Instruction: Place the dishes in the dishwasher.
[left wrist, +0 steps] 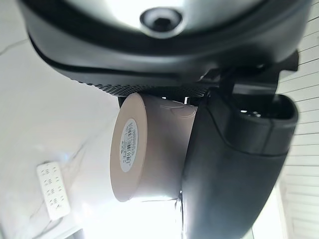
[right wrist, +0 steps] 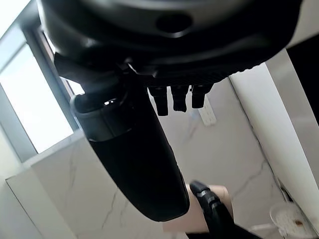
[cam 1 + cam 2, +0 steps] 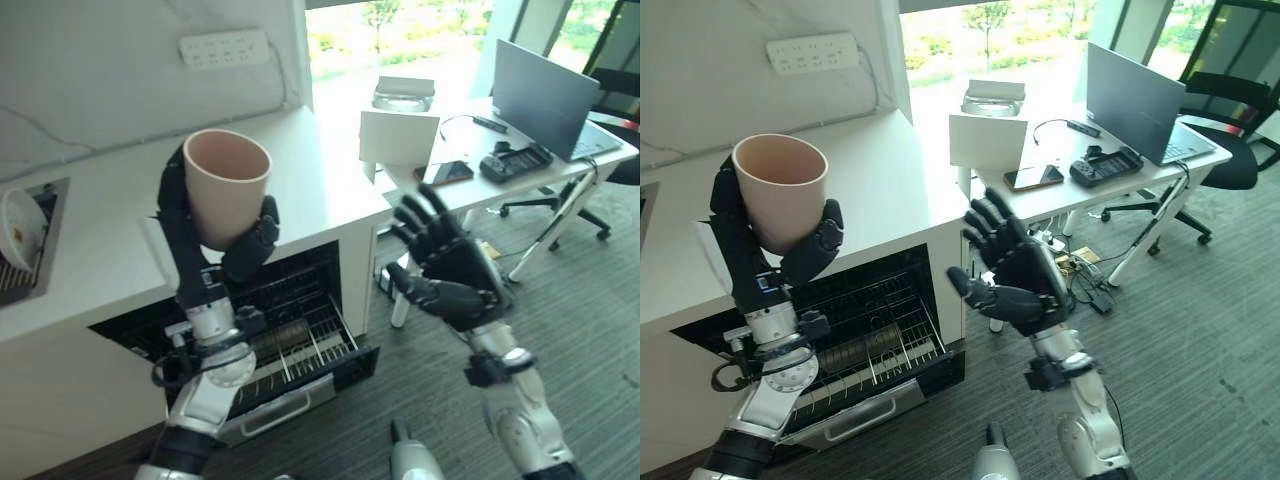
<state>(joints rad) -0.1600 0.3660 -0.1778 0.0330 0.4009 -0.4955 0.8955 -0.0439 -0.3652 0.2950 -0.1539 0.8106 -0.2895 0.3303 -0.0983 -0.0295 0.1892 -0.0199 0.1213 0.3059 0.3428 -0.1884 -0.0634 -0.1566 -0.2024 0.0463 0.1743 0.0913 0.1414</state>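
Note:
A beige cup (image 3: 226, 185) is held upright and high in my left hand (image 3: 190, 240), whose fingers and thumb curl round its lower body, above the white counter's front edge. The left wrist view shows the cup (image 1: 149, 144) from below, a barcode sticker on its base, with the thumb (image 1: 229, 169) against its side. Below it the dishwasher's pulled-out rack (image 3: 290, 340) stands open under the counter. My right hand (image 3: 445, 262) hovers to the right of the counter's corner, fingers spread and holding nothing. A white bowl (image 3: 20, 230) lies in the sink at the far left.
The white counter (image 3: 320, 180) runs back to a marble wall with a power strip (image 3: 225, 47). To the right stands a desk (image 3: 560, 160) with a laptop (image 3: 545, 95), a phone, a controller and a white box (image 3: 400, 137). An office chair (image 3: 1230, 150) is beyond it.

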